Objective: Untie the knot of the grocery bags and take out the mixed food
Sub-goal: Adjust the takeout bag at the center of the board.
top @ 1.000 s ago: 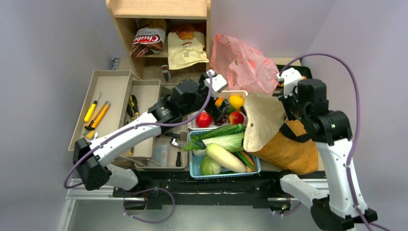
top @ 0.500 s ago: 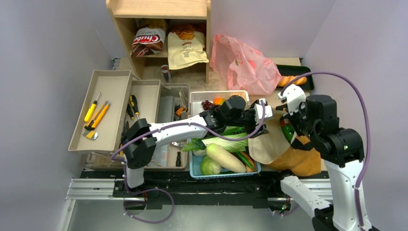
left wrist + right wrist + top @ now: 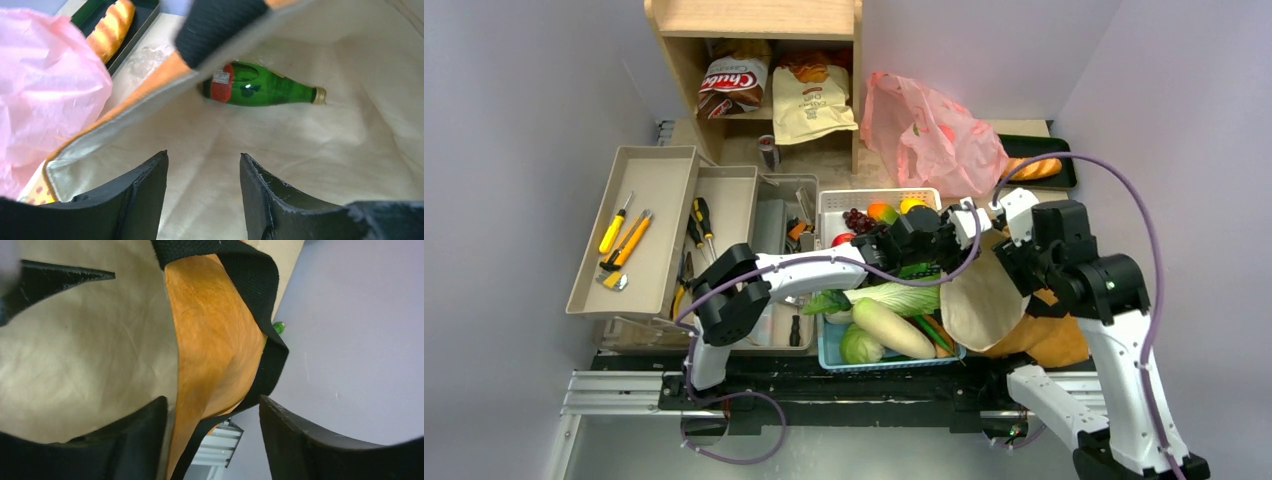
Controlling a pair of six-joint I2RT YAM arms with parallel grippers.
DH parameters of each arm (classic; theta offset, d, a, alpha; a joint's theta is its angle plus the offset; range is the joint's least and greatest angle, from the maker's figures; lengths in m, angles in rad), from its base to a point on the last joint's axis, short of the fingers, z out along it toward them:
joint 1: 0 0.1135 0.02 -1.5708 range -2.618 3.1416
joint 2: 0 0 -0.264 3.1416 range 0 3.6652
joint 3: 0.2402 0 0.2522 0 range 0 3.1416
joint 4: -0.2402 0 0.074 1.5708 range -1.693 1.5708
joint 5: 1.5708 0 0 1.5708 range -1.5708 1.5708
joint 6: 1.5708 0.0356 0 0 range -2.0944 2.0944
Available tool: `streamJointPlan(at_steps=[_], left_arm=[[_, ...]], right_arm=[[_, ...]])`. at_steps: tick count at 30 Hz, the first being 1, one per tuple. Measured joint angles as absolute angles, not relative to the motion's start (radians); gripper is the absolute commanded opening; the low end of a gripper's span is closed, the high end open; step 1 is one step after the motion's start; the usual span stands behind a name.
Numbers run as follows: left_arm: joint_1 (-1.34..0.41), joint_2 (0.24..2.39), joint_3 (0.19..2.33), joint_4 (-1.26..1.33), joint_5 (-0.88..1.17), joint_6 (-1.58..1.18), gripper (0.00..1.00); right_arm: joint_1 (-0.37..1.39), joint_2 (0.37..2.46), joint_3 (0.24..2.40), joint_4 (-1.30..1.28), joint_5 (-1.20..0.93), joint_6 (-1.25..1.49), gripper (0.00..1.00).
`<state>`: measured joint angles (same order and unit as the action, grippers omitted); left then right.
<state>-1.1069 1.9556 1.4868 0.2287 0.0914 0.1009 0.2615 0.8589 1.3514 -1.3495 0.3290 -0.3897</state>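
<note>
Brown bag (image 3: 1044,338) gapes, pale lining, green bottle (image 3: 260,90) inside; left tool (image 3: 204,170), right tool (image 3: 212,412) unclenched.

You are looking at a robot test lab, not a home. Plain pale purple walls (image 3: 514,90) box in one small table. A white and black left robot arm (image 3: 804,268) and right robot arm (image 3: 1124,340) are bolted to a silver metal rail (image 3: 614,392). A light wooden shelf (image 3: 754,18), a beige plastic tray (image 3: 659,180) of yellow-handled screwdrivers (image 3: 614,222) and a blue plastic basket (image 3: 824,350) of green and white vegetables (image 3: 894,298) sit packed close together.
</note>
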Motion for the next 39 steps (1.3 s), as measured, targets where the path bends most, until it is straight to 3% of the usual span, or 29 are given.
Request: streamJointPlan(at_steps=[2, 4, 5, 6, 7, 10, 16, 21, 27, 33, 39], left_arm=[[-1.097, 1.956, 1.487, 0.239, 0.067, 0.049, 0.53], [-1.085, 1.956, 1.486, 0.262, 0.049, 0.011, 0.55], [-1.077, 1.956, 1.477, 0.271, 0.039, -0.004, 0.58], [-1.072, 1.956, 1.467, 0.279, 0.030, -0.015, 0.62], [-1.065, 1.955, 1.454, 0.297, 0.017, -0.028, 0.67], [-1.038, 1.938, 1.423, 0.333, 0.023, -0.061, 0.75], [-0.933, 1.884, 1.409, 0.383, 0.198, -0.001, 0.79], [-0.887, 1.963, 1.609, 0.294, 0.329, 0.143, 0.85], [-0.903, 2.110, 1.816, 0.190, 0.490, 0.223, 0.85], [-0.907, 2.146, 1.818, 0.162, 0.523, 0.247, 0.81], [-0.878, 2.147, 1.779, 0.249, 0.501, 0.176, 0.91]], right_arm=[[0.262, 0.882, 1.317, -1.330, 0.329, -0.376, 0.59], [0.260, 0.901, 1.276, -1.313, 0.329, -0.356, 0.39], [0.260, 0.904, 1.264, -1.290, 0.326, -0.353, 0.18], [0.258, 0.907, 1.251, -1.279, 0.328, -0.348, 0.04], [0.254, 0.906, 1.240, -1.279, 0.332, -0.346, 0.00], [0.244, 0.900, 1.232, -1.283, 0.354, -0.337, 0.00], [0.239, 0.876, 1.234, -1.281, 0.376, -0.339, 0.00], [0.238, 0.882, 1.235, -1.258, 0.378, -0.354, 0.00], [0.216, 0.942, 1.259, -1.201, 0.376, -0.405, 0.00], [0.150, 1.024, 1.305, -1.126, 0.339, -0.469, 0.00], [0.101, 1.050, 1.329, -1.100, 0.295, -0.521, 0.00]])
